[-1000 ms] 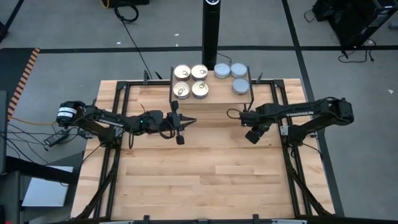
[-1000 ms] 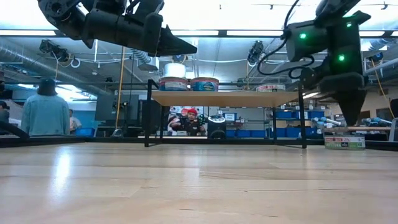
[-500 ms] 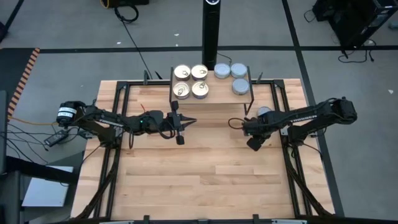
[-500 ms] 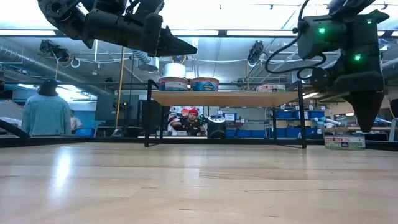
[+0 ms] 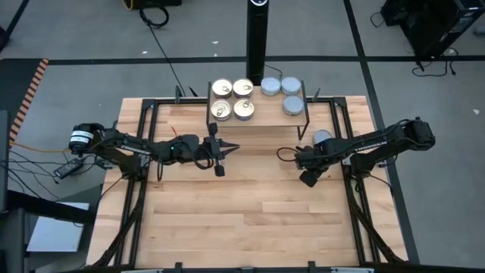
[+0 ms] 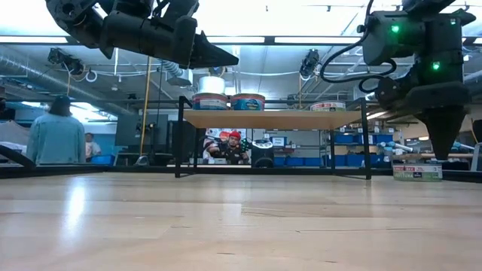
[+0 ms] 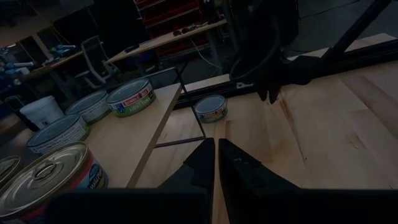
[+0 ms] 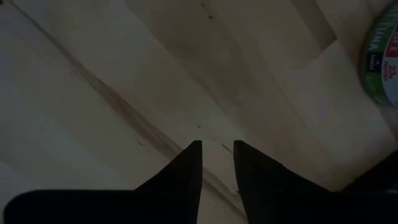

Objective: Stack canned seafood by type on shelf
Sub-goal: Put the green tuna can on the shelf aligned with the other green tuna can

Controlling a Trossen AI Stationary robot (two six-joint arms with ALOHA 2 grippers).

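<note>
Shelf [image 5: 258, 112] holds tins in a single layer; the right gripper [image 8: 216, 155], slightly parted and empty, covers part of one loose tin [image 5: 322, 137]; left gripper [image 7: 216, 155] is clenched, empty.

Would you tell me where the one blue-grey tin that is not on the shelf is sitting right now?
In the high view, the blue-grey tin sits on the tabletop on the right side, just off the shelf near its right front leg, partly under the right arm beside the right gripper.

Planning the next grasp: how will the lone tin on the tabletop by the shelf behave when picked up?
The tin looks like rigid metal, so it probably won't deform. Flat and low on its base, it seems unlikely to tip or roll. Its smooth wall may slip in a shallow grip.
</note>
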